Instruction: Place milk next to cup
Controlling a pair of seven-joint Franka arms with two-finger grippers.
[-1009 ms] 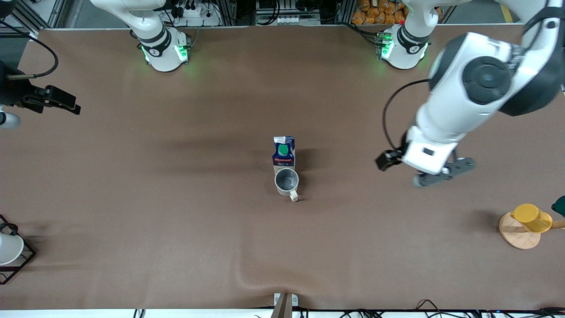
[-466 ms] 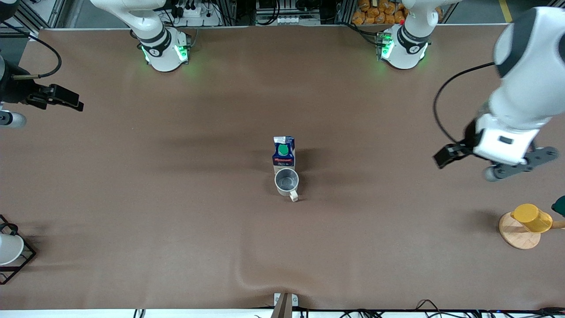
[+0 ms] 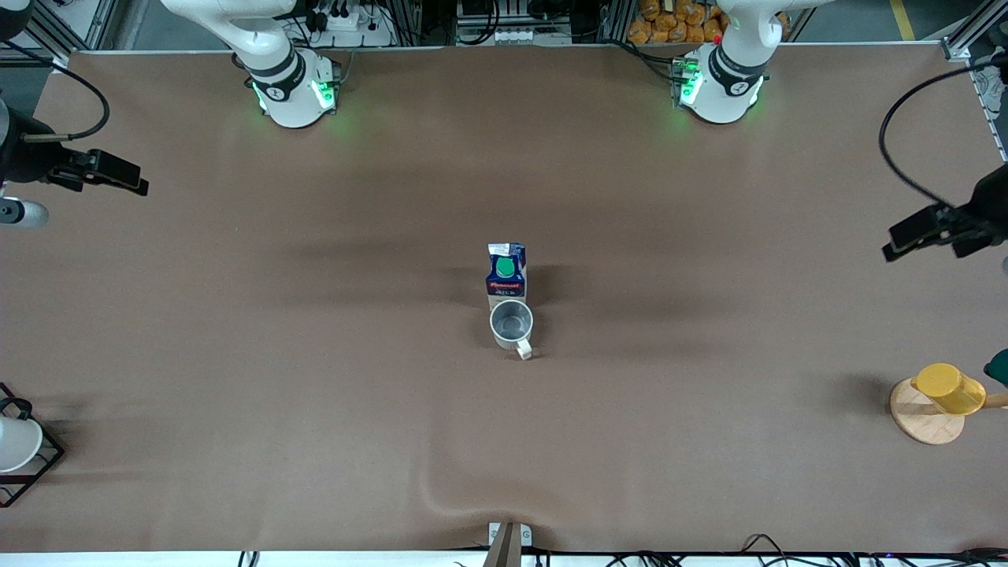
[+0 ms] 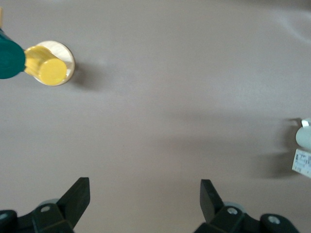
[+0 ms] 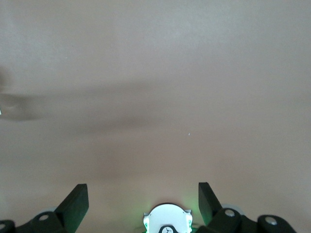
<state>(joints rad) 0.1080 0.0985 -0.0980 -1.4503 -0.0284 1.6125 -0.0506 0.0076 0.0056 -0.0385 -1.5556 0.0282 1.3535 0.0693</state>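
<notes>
The milk (image 3: 506, 272), a dark-blue carton with a green cap, stands upright at the table's middle. The cup (image 3: 512, 324), a grey-white mug, stands right beside it, nearer the front camera, handle toward that camera. Both show at the edge of the left wrist view: the milk (image 4: 302, 162) and the cup (image 4: 304, 137). My left gripper (image 4: 145, 194) is open and empty over bare table at the left arm's end. My right gripper (image 5: 142, 199) is open and empty, held up at the right arm's end, where that arm waits.
A yellow cup on a round wooden stand (image 3: 937, 398) with a teal object (image 3: 998, 366) beside it is at the left arm's end. A white cup in a black wire rack (image 3: 20, 445) is at the right arm's end. The cloth has a ridge (image 3: 453, 500) near the front edge.
My left arm has swung away from the table's middle toward its own end and now shows only at the front view's edge. The milk, the cup and the right arm have not moved.
</notes>
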